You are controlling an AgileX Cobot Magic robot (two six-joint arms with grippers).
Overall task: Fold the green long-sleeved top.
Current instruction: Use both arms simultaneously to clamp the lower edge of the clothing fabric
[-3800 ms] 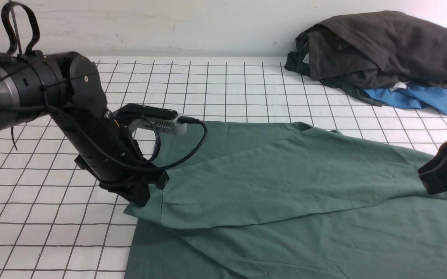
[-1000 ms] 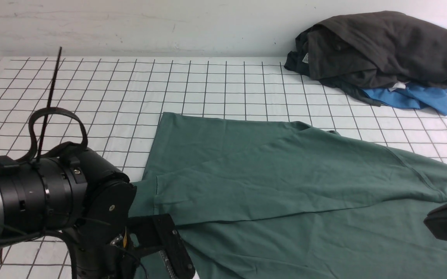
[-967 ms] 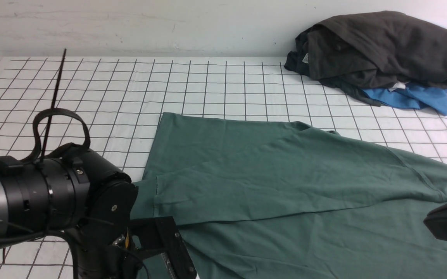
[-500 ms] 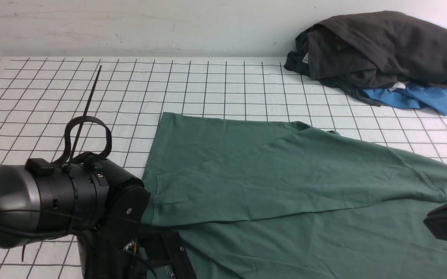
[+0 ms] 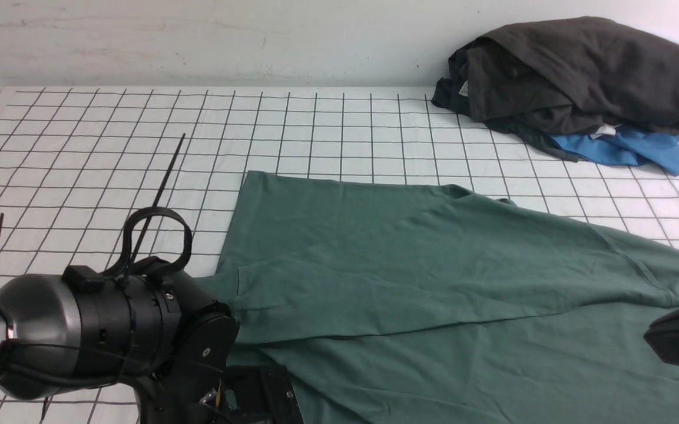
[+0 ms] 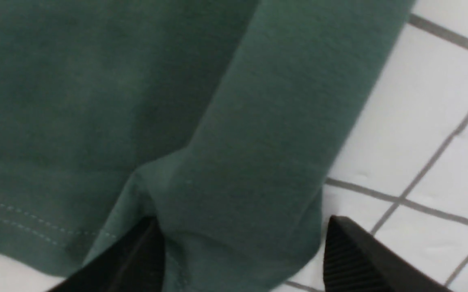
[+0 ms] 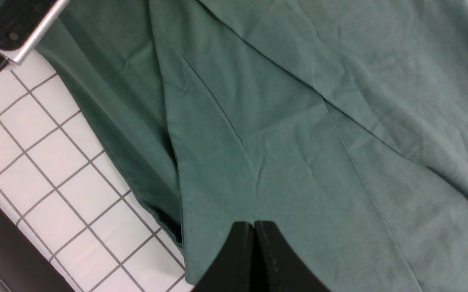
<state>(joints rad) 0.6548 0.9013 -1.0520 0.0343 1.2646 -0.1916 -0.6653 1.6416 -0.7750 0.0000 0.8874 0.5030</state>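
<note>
The left gripper [image 6: 242, 257], jaws apart, straddles the sleeve [image 6: 258, 142] of the green long-sleeved top [image 5: 433, 265], which runs lengthwise away from it; the right gripper [image 7: 254, 239], jaws together, hovers over the body.

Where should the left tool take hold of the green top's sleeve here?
Probably at the free end of the sleeve, coming straight down from above: it lies flat on the table, between the fingers of the open left tool, narrow enough to pinch across.

Green tops: counting one, the green long-sleeved top [image 5: 433, 265].
Dark garments: spotting one heap, the dark brown-black garment [image 5: 580, 70].
Blue garments: seeing one, the bright blue garment [image 5: 628, 150].
Grippers: two showing, left gripper [image 6: 242, 255] and right gripper [image 7: 254, 233].
Gridded tables: one, the gridded table [image 5: 109, 147].
</note>
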